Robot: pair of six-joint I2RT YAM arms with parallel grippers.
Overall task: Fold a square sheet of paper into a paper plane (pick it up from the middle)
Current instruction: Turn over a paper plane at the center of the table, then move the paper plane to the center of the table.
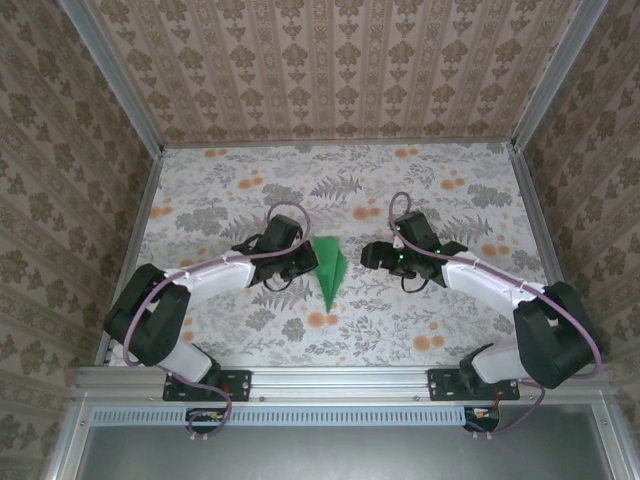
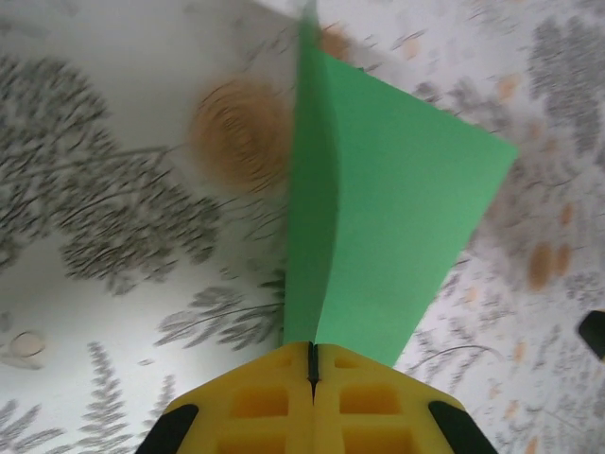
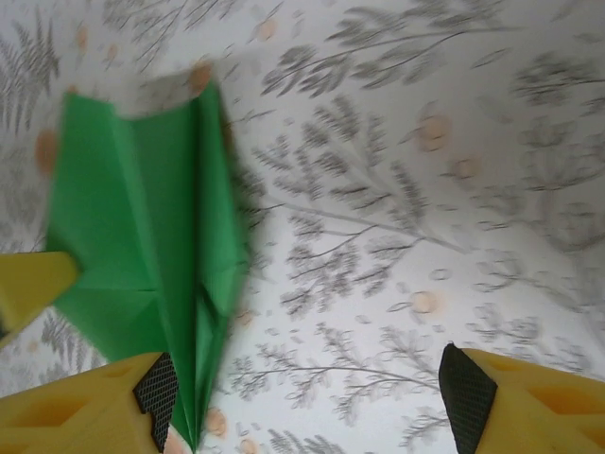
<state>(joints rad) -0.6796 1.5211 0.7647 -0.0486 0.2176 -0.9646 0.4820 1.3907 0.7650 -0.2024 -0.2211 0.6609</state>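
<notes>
The bright-green paper (image 1: 331,265) is folded into a narrow pointed shape with a centre crease, its tip toward the near edge of the table. My left gripper (image 1: 308,262) is shut on its left side. In the left wrist view the yellow fingers (image 2: 274,397) are pressed together, and the green paper (image 2: 388,227) comes out of the seam at the left gripper (image 2: 312,352), with one flap standing upright. My right gripper (image 1: 368,255) is just right of the paper and open. In the right wrist view the paper (image 3: 142,236) is by the left pad (image 3: 157,388), and the right gripper (image 3: 312,392) holds nothing.
The tabletop is covered with a floral cloth (image 1: 420,190), and patterned walls stand on three sides. A metal rail (image 1: 340,378) runs along the near edge by the arm bases. One yellow finger of the left gripper (image 3: 28,284) touches the paper's left edge.
</notes>
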